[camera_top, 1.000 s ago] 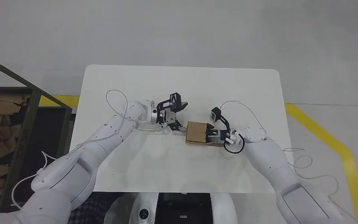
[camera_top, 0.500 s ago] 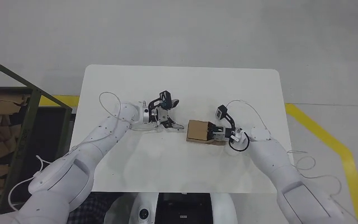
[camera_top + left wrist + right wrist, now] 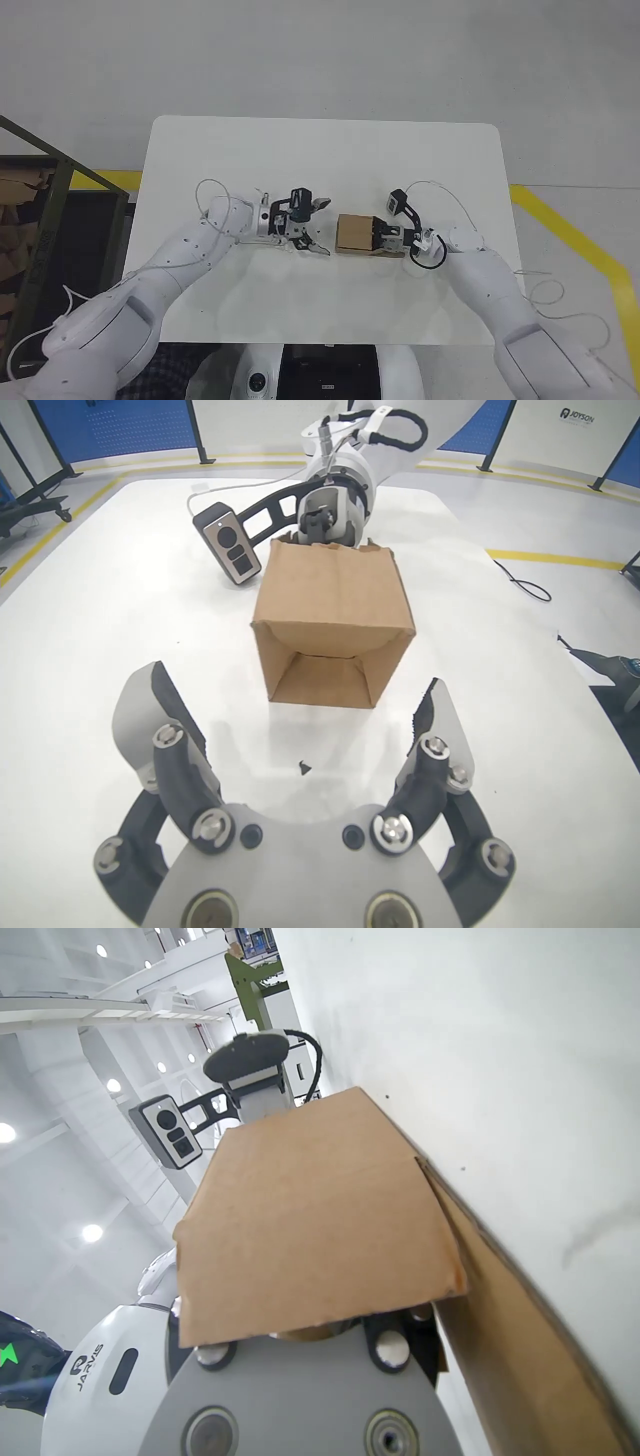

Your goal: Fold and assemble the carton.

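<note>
A brown carton [image 3: 352, 234] lies on its side at the middle of the white table. Its open end [image 3: 325, 677] faces my left gripper [image 3: 320, 227], and inner flaps show folded in at the far end. My left gripper [image 3: 295, 692] hovers just short of that opening, open wide with nothing between its fingers [image 3: 145, 695]. My right gripper [image 3: 382, 240] is at the carton's opposite end [image 3: 320, 525], shut on the carton's wall there. In the right wrist view a carton panel [image 3: 310, 1218] covers its fingertips.
The table [image 3: 200, 150] has free room all around the carton. A small dark scrap [image 3: 303, 769] lies on it just in front of my left gripper. A thin cable [image 3: 525, 585] trails off the table's side near the right arm.
My left gripper has swung from behind and left of the carton to level with it, now facing its open end. The carton and right gripper have barely shifted.
</note>
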### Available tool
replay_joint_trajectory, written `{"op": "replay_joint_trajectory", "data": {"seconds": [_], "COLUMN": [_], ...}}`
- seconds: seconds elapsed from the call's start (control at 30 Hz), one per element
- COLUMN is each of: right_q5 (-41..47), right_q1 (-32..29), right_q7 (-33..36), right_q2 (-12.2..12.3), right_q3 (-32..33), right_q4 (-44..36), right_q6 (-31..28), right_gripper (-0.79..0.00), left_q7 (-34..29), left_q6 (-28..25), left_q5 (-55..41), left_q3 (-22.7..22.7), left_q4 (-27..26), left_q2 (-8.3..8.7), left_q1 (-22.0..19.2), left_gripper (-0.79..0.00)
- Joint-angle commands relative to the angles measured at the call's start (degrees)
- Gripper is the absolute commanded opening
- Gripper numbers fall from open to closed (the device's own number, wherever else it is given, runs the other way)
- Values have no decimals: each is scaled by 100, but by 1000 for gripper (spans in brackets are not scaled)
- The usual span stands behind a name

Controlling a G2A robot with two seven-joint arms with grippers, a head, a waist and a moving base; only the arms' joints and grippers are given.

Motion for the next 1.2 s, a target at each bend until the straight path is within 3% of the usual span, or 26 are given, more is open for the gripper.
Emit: {"op": "replay_joint_trajectory", "data": {"seconds": [0.0, 0.27, 0.53, 1.17], "right_q5": [-5, -15, 9, -41], "right_q1": [4, 0, -17, -15], "right_q7": [-1, -20, 59, 171], "right_q2": [-8, -46, -83, -252], "right_q3": [3, 21, 43, -54], "right_q4": [20, 82, 129, 210], "right_q6": [2, -6, -20, 29], "right_gripper": [-785, -785, -785, -785], "left_q7": [4, -486, -976, -1135], "left_q6": [10, 283, 167, -33], "left_q5": [28, -207, -565, -640], "left_q3": [22, 49, 102, 194], "left_q4": [-22, -156, -200, -70], "left_q2": [-7, -148, -306, -494], "left_q1": [21, 15, 1, -70], "left_gripper": [0, 0, 0, 0]}}
